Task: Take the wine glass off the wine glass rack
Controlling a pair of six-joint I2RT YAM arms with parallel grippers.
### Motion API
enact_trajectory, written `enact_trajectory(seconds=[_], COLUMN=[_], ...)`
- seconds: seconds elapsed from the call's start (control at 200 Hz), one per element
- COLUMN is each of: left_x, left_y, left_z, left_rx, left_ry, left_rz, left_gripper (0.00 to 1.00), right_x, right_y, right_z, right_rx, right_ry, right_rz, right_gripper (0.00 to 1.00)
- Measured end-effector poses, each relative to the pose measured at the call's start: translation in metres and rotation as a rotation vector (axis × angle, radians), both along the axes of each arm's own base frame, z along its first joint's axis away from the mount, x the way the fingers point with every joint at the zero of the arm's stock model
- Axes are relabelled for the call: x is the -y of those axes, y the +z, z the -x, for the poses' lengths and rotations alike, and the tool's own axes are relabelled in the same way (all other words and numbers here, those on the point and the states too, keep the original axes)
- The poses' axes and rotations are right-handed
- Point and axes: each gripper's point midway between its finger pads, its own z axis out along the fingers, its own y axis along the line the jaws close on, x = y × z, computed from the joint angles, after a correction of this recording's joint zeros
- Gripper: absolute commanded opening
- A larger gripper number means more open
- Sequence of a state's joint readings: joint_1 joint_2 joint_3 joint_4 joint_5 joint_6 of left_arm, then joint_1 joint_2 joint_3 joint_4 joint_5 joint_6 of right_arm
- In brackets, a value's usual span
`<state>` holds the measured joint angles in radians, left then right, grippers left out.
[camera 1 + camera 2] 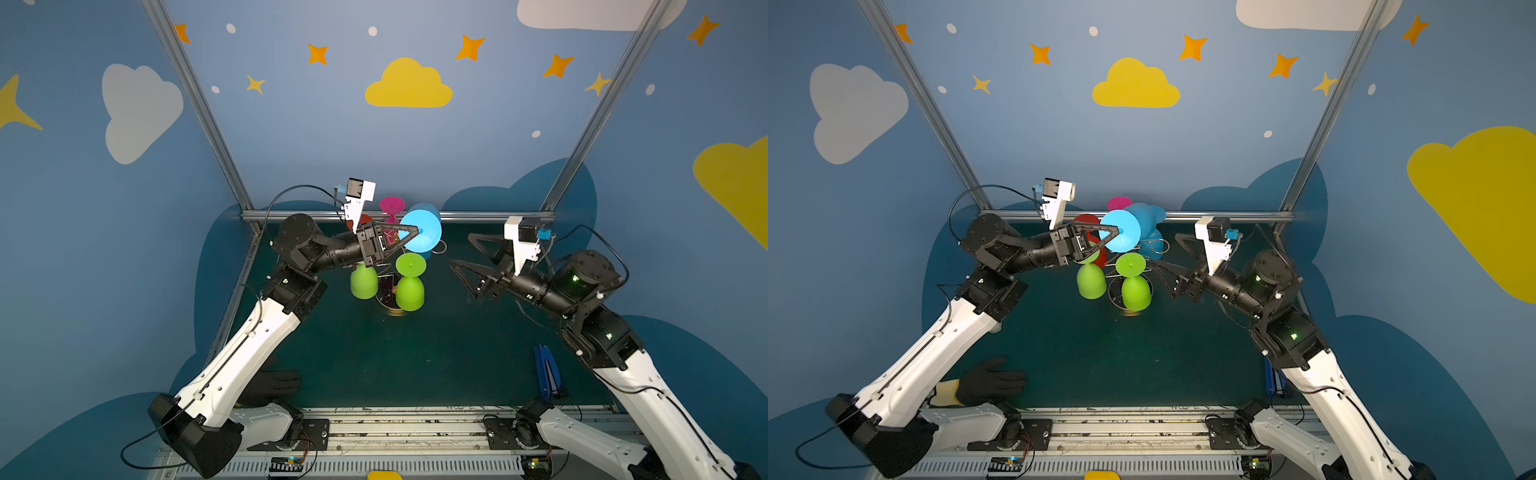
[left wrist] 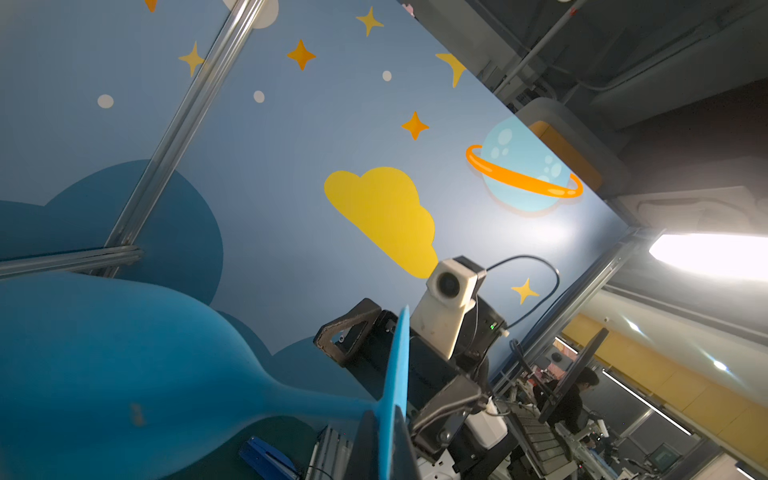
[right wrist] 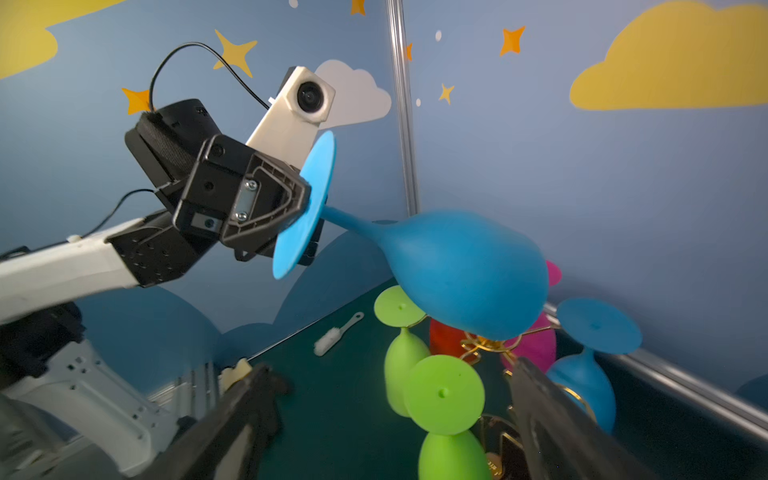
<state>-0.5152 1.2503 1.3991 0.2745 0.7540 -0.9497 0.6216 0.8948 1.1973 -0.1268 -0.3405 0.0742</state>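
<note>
The blue wine glass [image 1: 428, 232] [image 3: 465, 270] lies almost level in the air. My left gripper [image 1: 415, 230] [image 1: 1116, 229] [image 2: 388, 449] [image 3: 307, 203] is shut on the rim of its round foot. Its bowl [image 2: 104, 353] hovers just over the gold wire top of the wine glass rack [image 3: 486, 345]; contact cannot be told. The rack's dark base [image 1: 390, 309] [image 1: 1129, 311] stands on the green mat. My right gripper [image 1: 461, 249] [image 1: 1167, 250] [image 3: 395, 415] is open and empty, right of the rack.
On the rack hang two green glasses [image 1: 363, 282] [image 1: 410, 293], a magenta one [image 1: 392, 205], a red one [image 1: 1088, 220] and another blue one [image 3: 582, 378]. A black glove lies front left. A blue tool [image 1: 546, 374] lies front right, a white brush [image 3: 336, 334] on the mat.
</note>
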Motion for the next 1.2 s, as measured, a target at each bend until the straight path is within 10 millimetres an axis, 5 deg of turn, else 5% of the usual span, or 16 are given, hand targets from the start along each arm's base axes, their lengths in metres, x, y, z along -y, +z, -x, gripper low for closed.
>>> enact_trajectory(seconds=[0.26,0.531,1.202], left_x=[-0.001,-0.001,-0.002], left_y=[-0.003,-0.006,-0.002], left_z=[-0.004,-0.006,-0.002], left_rx=[-0.103,-0.153,-0.186], left_ry=[0.004,-0.002,-0.036], left_rz=[-0.002,-0.002,0.02], left_gripper=[0.04,0.04,0.04], right_x=[-0.013,-0.034,-0.081], right_y=[-0.03,-0.025,-0.03], right_z=[-0.022,-0.035,-0.084], right_rx=[0.234,0.393,0.405], right_ry=[-0.041,0.003,0.067], right_rz=[0.129,0.166,0.19], right_gripper=[0.96,0.97,0.94])
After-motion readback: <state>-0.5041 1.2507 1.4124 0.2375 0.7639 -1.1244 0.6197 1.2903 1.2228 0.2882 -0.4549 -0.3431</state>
